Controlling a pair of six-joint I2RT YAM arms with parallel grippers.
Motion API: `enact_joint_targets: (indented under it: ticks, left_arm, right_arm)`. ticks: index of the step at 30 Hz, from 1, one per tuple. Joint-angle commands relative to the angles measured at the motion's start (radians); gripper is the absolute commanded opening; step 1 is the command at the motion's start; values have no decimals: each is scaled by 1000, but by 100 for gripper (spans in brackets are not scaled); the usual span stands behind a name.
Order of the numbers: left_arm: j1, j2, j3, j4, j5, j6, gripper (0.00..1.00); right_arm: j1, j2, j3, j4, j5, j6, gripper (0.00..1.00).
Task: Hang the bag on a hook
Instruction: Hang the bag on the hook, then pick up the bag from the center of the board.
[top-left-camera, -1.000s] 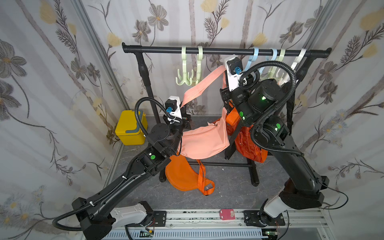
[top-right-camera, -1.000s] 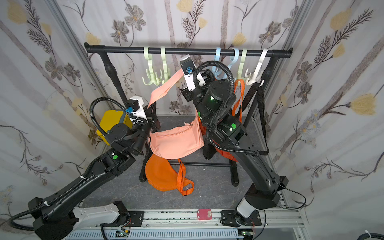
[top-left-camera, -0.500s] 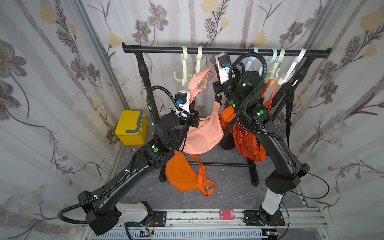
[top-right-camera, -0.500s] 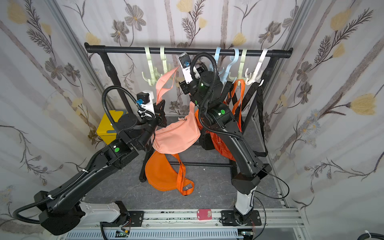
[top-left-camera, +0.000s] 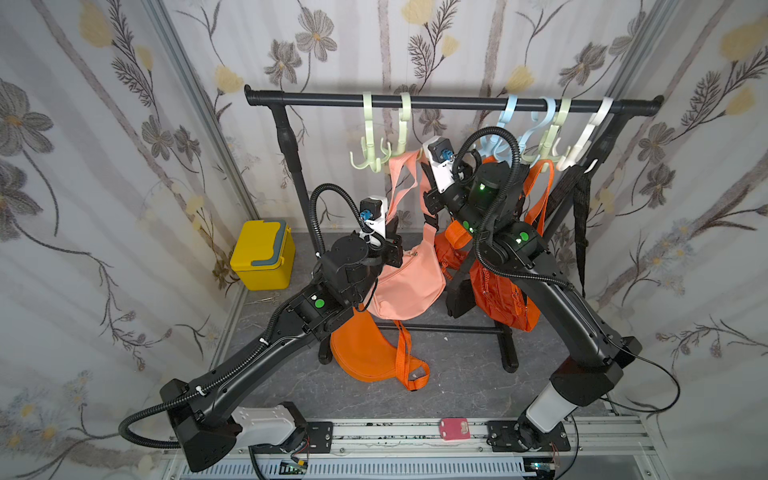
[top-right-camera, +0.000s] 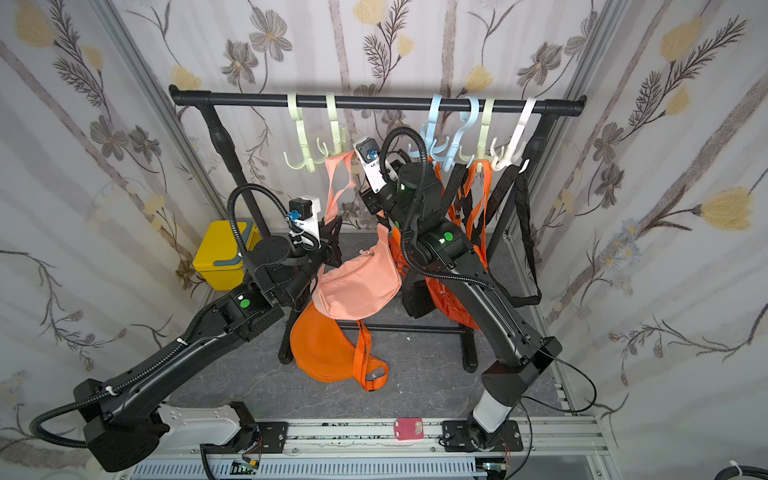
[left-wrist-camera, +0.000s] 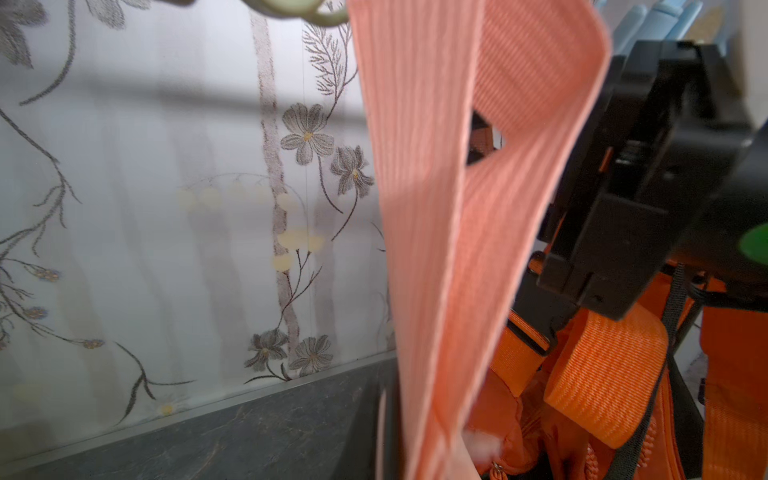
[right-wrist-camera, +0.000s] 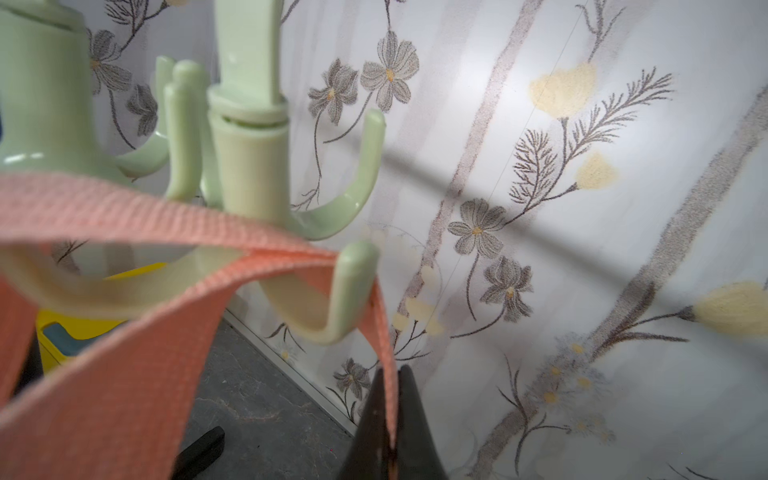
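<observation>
Right wrist view: right gripper (right-wrist-camera: 388, 415) pinched shut on the peach strap (right-wrist-camera: 124, 332) at lower centre — strap draped over a prong of the pale green hook (right-wrist-camera: 332, 299).
Left gripper (top-left-camera: 390, 249): centre of a top view, beside the peach bag (top-left-camera: 405, 286); open or shut — cannot tell.
Step in hand: seat the strap deep in the prong's curve, then release; likely best lowered slowly, without tugging sideways.
Bag look: soft peach crescent, zip across the front, ribbed webbing strap, hanging mid-frame below the hook.

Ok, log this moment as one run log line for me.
stage: hooking strap | right hand: shut on pink strap | strap over green hook | left hand: beside pink bag, grip unclear
</observation>
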Motion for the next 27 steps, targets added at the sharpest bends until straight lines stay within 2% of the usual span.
enact_joint_targets:
  ticks: [1,2,3,4,6,9,11,12,13,14,15,17,19,21,24,27]
  left_arm:
    - [-2,0,-21,0,97,-42,18]
    - [-3,0,-24,-2,116,-52,29]
    - [-5,0,-29,-3,130,-61,45]
    - [-7,-1,-38,-3,139,-78,54]
    - [-8,-38,-64,1,146,-116,65]
    - [-9,-101,-141,10,130,-177,88]
    - [-10,-154,-194,14,102,-216,96]
    - [-10,-185,-221,9,87,-235,99]
    - [-9,-212,-243,1,75,-252,100]
    - [-10,-243,-268,-13,58,-273,100]
    - [-10,-276,-291,-34,36,-297,100]
    - [-9,-326,-320,-105,-23,-356,100]
    - [-10,-368,-341,-217,-98,-446,100]
    - [-9,-418,-396,-319,-148,-562,100]
    - [-8,-495,-547,-397,-189,-723,100]
    - [-8,-539,-693,-418,-187,-860,100]
  right_arm:
    - [-13,-76,-84,43,138,9,0]
    - [-21,-112,-127,62,171,7,0]
    - [-27,-140,-164,84,198,5,0]
    - [-35,-174,-211,113,228,4,0]
    - [-53,-230,-279,164,282,4,0]
    - [-61,-280,-328,180,320,-1,0]
    - [-59,-306,-357,180,314,6,0]
    - [-55,-319,-375,183,302,12,2]
    - [-50,-332,-394,190,298,18,9]
    - [-43,-349,-421,198,288,24,19]
    - [-34,-368,-448,207,279,33,33]
    - [-6,-396,-483,193,256,52,56]
    - [49,-428,-541,190,296,53,65]
    - [120,-486,-664,252,366,59,75]
    - [212,-575,-864,315,399,151,94]
    - [309,-631,-1076,349,456,287,100]
